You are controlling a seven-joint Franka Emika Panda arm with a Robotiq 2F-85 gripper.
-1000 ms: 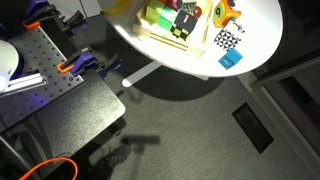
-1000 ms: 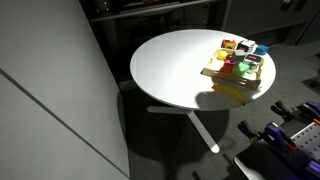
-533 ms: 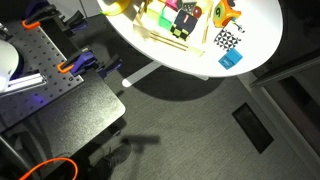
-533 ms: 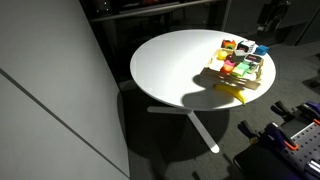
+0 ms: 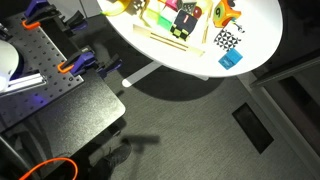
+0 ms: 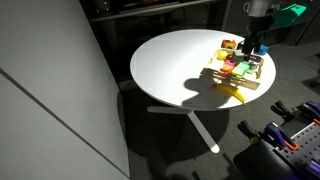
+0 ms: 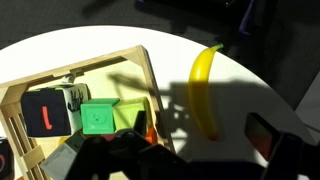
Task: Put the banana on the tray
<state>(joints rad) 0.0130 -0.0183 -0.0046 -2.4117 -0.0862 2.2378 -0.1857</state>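
Note:
The banana point(image 7: 205, 88) is small, plain yellow and slightly curved. It lies on the white table just outside the tray's long edge, and shows in both exterior views point(image 6: 233, 92) point(image 5: 117, 5). The tray point(image 7: 148, 75) is pale wood with thin raised edges and holds several coloured toy blocks; it shows in both exterior views point(image 6: 214, 72) point(image 5: 160, 39). My gripper point(image 7: 190, 150) is open and empty, its dark fingers spread either side of the banana's near end, above it. In an exterior view the gripper point(image 6: 258, 45) hangs over the tray.
The white round table point(image 6: 170, 70) stands on a single pedestal. A black-and-white checkered square point(image 5: 227, 40), a small blue block point(image 5: 231, 59) and an orange-yellow toy with green bits point(image 5: 225, 12) lie beside the tray. A green block point(image 7: 100, 118) and a black block point(image 7: 45, 113) sit in the tray.
The arm has come down from the upper right into view over the tray. Its shadow has spread across the table. The banana and tray have not moved.

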